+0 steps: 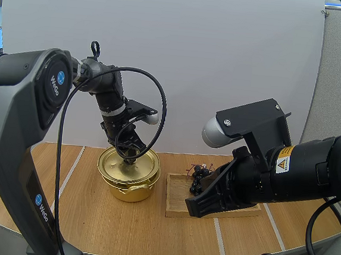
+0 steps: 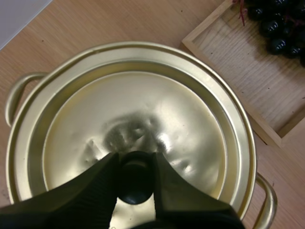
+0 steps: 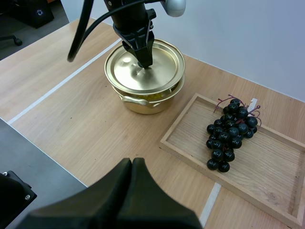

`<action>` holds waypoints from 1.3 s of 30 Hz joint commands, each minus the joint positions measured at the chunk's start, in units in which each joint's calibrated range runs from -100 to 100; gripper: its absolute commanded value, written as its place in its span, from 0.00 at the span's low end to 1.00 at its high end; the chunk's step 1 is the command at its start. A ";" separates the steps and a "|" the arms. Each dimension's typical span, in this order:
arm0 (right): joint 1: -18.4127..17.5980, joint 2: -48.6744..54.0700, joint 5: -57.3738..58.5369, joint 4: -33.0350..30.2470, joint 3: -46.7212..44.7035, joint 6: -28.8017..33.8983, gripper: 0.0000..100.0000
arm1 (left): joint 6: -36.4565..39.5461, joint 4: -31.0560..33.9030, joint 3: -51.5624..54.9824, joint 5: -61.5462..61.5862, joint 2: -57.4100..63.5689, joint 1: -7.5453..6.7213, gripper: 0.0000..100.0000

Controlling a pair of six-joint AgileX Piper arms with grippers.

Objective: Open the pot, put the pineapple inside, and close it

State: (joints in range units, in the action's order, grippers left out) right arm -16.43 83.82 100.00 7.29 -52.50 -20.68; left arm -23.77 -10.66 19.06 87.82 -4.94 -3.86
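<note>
Black fingers of right gripper (image 3: 132,162) nearest, pressed together into one dark wedge, nothing between them. Hangs over the light wooden table (image 3: 71,114), on the near side of the wooden tray (image 3: 190,138) and apart from it; from above, right gripper (image 1: 194,206) over the tray's (image 1: 179,201) near left part, not touching anything that can be made out. Farther on, the tray flat on the table, shallow, with a raised rim. Inside it, a bunch of grapes (image 3: 231,133), dark purple to black, lying on its side toward the far half of the tray, stem end pointing away; grapes (image 1: 200,172) well apart from the pot. To the tray's left and just beside it, a golden metal pot (image 3: 143,102) with two side handles, upright on the table. Golden lid (image 3: 157,62) askew just over the pot, a gap still open, pot not closed. Down on the lid's centre, left gripper (image 1: 130,154), pointing downward. Seen close from that arm, left gripper (image 2: 136,160) clamped on the lid's black knob (image 2: 136,183), one ribbed finger on either side, touching it. Beyond the pot's rim (image 2: 248,143), a corner of the tray (image 2: 248,81) with grapes (image 2: 279,24) in it.
</note>
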 commanded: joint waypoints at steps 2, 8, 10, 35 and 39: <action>0.27 0.54 0.00 -0.32 -0.20 0.20 0.00 | -0.27 -1.49 0.14 -2.17 -1.04 -0.19 0.00; 0.27 0.54 0.00 -0.32 -0.20 0.20 0.00 | -0.27 -1.49 0.14 -2.88 -2.47 -0.19 0.00; 0.27 0.54 0.00 -0.32 -0.20 0.20 0.00 | -0.53 -1.94 0.14 -3.07 -2.61 -0.19 0.00; 0.27 0.54 0.00 -0.32 -0.20 0.20 0.00 | -1.68 -3.20 0.14 -2.47 -5.42 -0.19 0.00; 0.27 0.54 0.00 -0.32 -0.20 0.20 0.00 | -1.68 -3.19 0.14 -0.80 -5.42 -0.19 0.00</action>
State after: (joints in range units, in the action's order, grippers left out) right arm -16.43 83.82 100.00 7.29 -52.50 -20.68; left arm -25.25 -13.79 18.92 85.64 -9.34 -3.86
